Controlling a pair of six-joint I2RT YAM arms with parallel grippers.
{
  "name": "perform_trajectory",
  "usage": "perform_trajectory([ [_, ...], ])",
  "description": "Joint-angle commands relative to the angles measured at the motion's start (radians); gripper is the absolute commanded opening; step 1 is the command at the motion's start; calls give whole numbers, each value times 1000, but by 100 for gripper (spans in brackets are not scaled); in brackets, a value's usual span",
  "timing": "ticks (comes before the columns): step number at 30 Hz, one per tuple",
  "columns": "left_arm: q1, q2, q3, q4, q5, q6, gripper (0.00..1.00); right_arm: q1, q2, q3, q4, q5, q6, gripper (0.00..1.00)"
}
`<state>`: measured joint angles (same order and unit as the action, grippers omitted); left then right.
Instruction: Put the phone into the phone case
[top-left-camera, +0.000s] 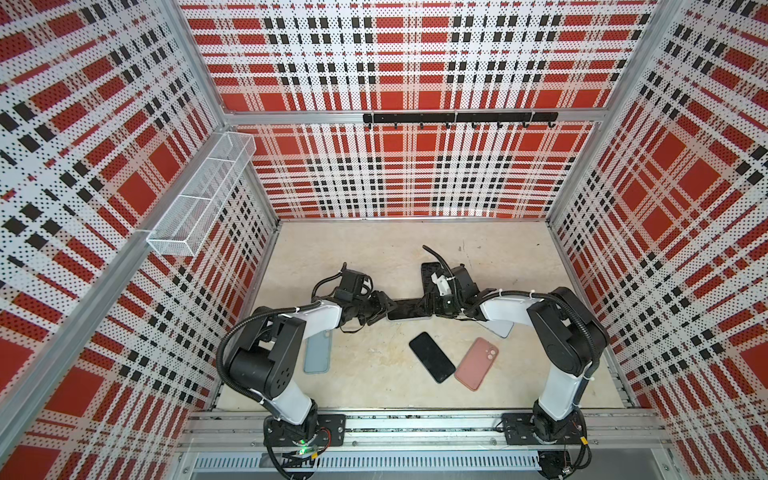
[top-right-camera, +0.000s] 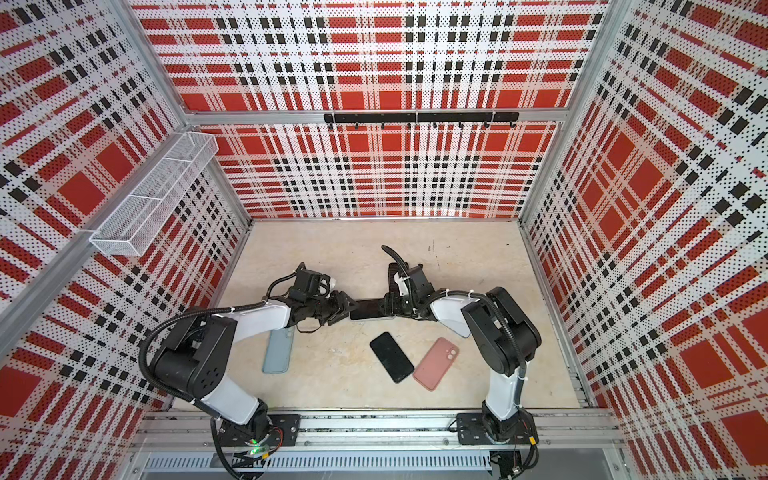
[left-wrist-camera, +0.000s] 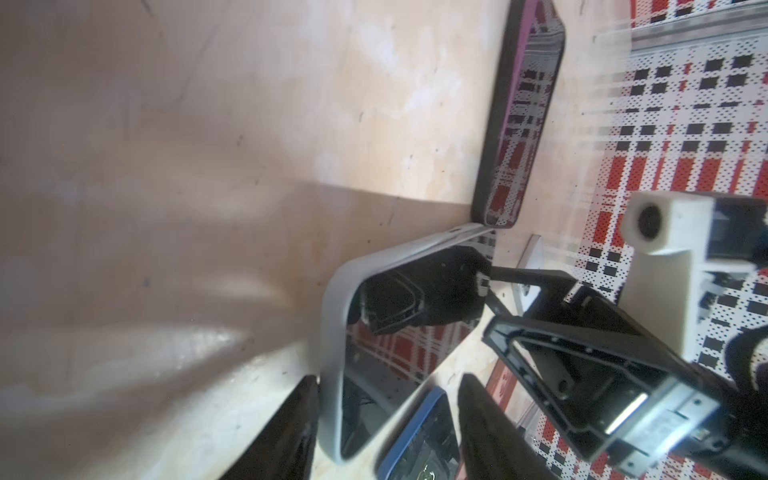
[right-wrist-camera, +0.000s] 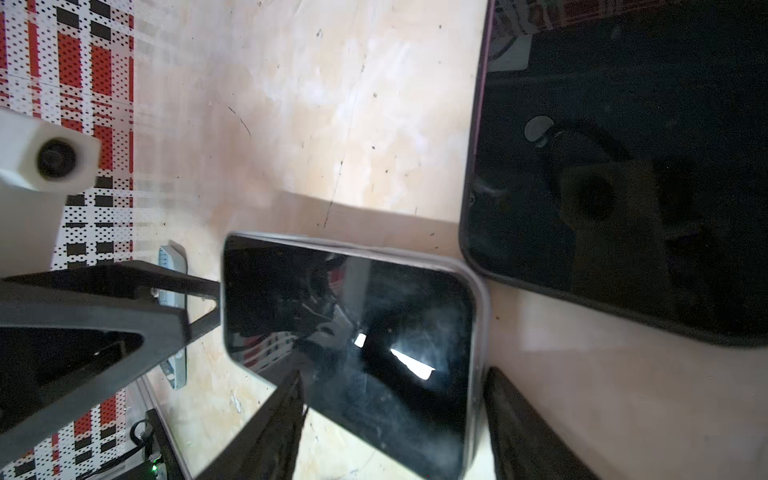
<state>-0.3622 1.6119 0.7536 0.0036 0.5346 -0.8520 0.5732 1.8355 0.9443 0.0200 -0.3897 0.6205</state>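
The phone lies on the table, sitting in its grey case. Left pincer, spread, straddles one end to brace it. Right pincer, also spread, has a finger over the screen, likely pressing it home.

robot test cell, plaid perforated walls, aluminium frame

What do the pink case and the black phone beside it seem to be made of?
Pink case: likely silicone or soft plastic; matte, it shows no glare. Black phone: likely a glass face; glossy, it faintly mirrors the dotted wall.
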Motion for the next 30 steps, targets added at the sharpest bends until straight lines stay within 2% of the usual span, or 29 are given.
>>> perform_trajectory([
  [1,-23,-48,3,121,87,-17,55,20,47,-29,4,-42,0,68],
  [10,-30,-12,-1,128,82,-27,49,20,37,-37,9,-39,2,65],
  [14,-41,3,15,131,80,-29,46,19,43,-37,12,-43,2,60],
  [25,-59,43,20,177,80,-51,32,20,64,-29,34,-63,16,49],
  [30,-65,55,15,230,87,-74,24,19,71,-27,37,-74,21,42],
])
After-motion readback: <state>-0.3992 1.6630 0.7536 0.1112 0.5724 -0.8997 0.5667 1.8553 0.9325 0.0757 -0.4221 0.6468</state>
